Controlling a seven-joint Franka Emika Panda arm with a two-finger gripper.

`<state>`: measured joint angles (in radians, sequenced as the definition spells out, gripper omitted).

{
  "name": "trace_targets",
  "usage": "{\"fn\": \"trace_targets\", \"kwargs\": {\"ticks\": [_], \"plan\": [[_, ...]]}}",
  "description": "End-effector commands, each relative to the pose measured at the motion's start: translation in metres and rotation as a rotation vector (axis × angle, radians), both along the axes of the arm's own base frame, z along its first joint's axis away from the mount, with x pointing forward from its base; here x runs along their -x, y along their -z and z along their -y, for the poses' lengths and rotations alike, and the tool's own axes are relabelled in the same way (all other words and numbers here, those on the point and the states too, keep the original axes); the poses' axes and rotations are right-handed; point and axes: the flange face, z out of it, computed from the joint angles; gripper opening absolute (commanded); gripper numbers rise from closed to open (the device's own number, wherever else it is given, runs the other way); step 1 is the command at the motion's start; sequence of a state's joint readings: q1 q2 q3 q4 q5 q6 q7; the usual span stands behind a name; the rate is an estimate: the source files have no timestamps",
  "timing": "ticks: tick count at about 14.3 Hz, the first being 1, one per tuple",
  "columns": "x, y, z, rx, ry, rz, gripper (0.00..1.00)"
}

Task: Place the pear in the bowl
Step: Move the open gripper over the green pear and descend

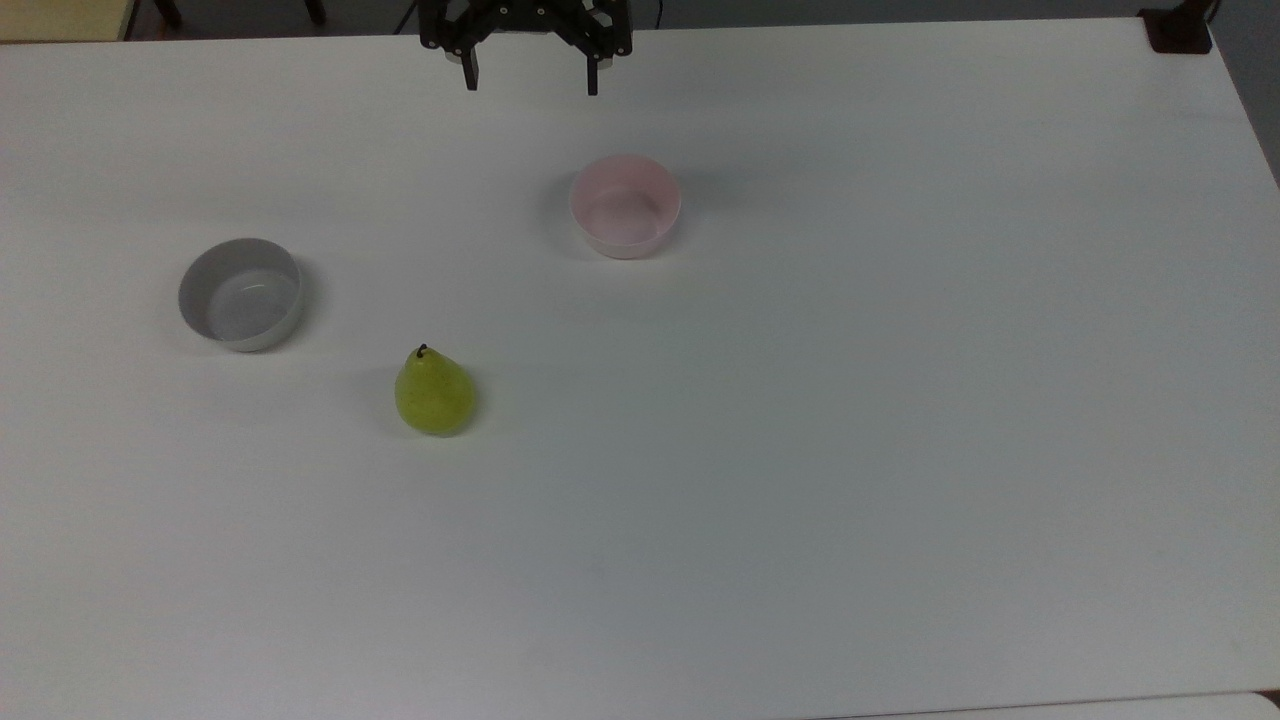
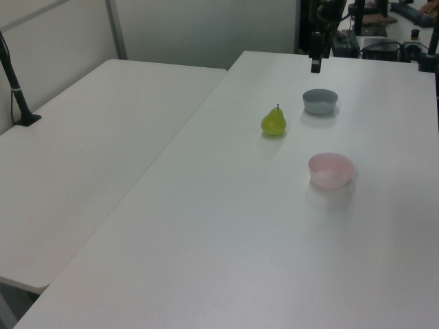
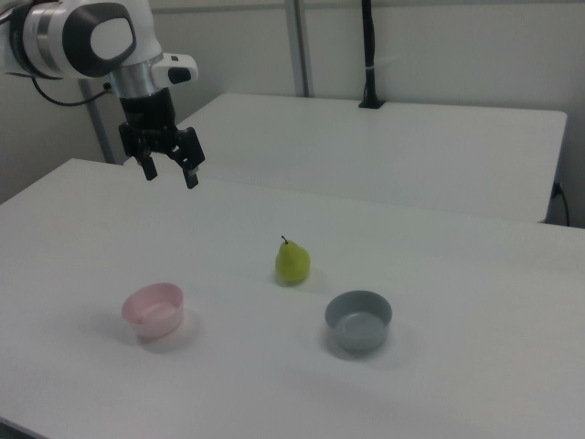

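Observation:
The yellow-green pear (image 1: 434, 392) (image 2: 274, 122) (image 3: 292, 262) stands upright on the white table (image 1: 850, 400), stem up. The pale pink bowl (image 1: 625, 205) (image 2: 330, 170) (image 3: 154, 309) sits empty, up and to the right of the pear in the top view. My gripper (image 1: 531, 82) (image 3: 170, 173) hangs open and empty high above the table's far edge at the top view's top, well clear of both. In the left view one black finger (image 2: 315, 56) shows above the grey bowl.
An empty grey bowl (image 1: 241, 293) (image 2: 320, 101) (image 3: 358, 321) sits to the pear's upper left in the top view. A second white table (image 2: 89, 144) adjoins, with a black post (image 3: 368, 55) on it. A black mount (image 1: 1180, 28) sits at the top view's top right corner.

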<state>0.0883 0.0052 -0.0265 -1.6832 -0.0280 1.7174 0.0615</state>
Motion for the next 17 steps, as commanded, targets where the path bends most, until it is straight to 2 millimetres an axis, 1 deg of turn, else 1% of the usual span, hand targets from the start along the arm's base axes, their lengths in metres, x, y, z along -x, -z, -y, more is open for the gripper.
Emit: {"fn": "trace_targets", "kwargs": {"ticks": [1, 3, 5, 6, 7, 8, 9, 10, 11, 12, 14, 15, 16, 17], "plan": [[-0.01, 0.0, 0.007, 0.008, -0.012, 0.044, 1.0], [-0.016, 0.005, 0.009, 0.011, -0.013, 0.057, 1.0], [-0.025, 0.013, 0.009, 0.017, -0.091, 0.072, 1.0], [-0.031, 0.022, 0.012, 0.02, -0.125, 0.067, 1.0], [-0.038, 0.033, 0.022, 0.021, -0.121, 0.063, 1.0], [-0.056, 0.038, 0.038, 0.022, -0.101, 0.093, 1.0], [-0.074, 0.054, 0.042, 0.027, -0.099, 0.082, 1.0], [-0.084, 0.072, 0.05, 0.031, -0.088, 0.06, 1.0], [-0.092, 0.085, 0.058, 0.033, -0.079, 0.06, 1.0], [-0.101, 0.093, 0.059, 0.038, -0.088, 0.096, 1.0], [-0.113, 0.12, 0.063, 0.075, -0.11, 0.099, 1.0], [-0.119, 0.134, 0.073, 0.099, -0.109, 0.1, 1.0], [-0.124, 0.144, 0.081, 0.115, -0.112, 0.121, 1.0], [-0.127, 0.15, 0.081, 0.12, -0.116, 0.133, 1.0]]}}
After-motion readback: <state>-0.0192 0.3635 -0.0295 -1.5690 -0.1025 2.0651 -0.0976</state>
